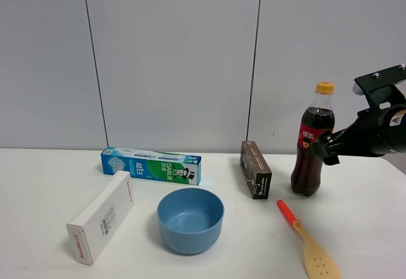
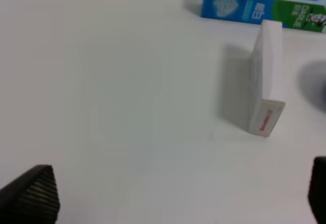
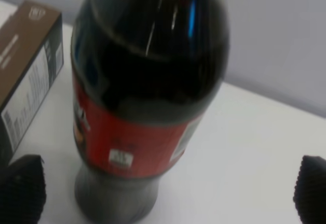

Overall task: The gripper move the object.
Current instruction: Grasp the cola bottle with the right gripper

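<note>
The cola bottle [image 1: 312,146], clear plastic with dark cola, a yellow-orange cap and a red label, stands upright at the right of the white table [image 1: 38,177]. My right gripper [image 1: 328,147] comes in from the right at label height. Its jaws are open on either side of the bottle, close to it. In the right wrist view the bottle [image 3: 147,96] fills the middle between the two fingertips [image 3: 20,188]. My left gripper [image 2: 178,198] is out of the exterior view; its wrist view shows it open and empty above bare table.
A brown box [image 1: 255,168] stands just left of the bottle. A red-handled wooden spatula [image 1: 307,241] lies in front of it. A blue bowl [image 1: 190,220], a toothpaste box [image 1: 151,165] and a white box [image 1: 101,217] lie further left.
</note>
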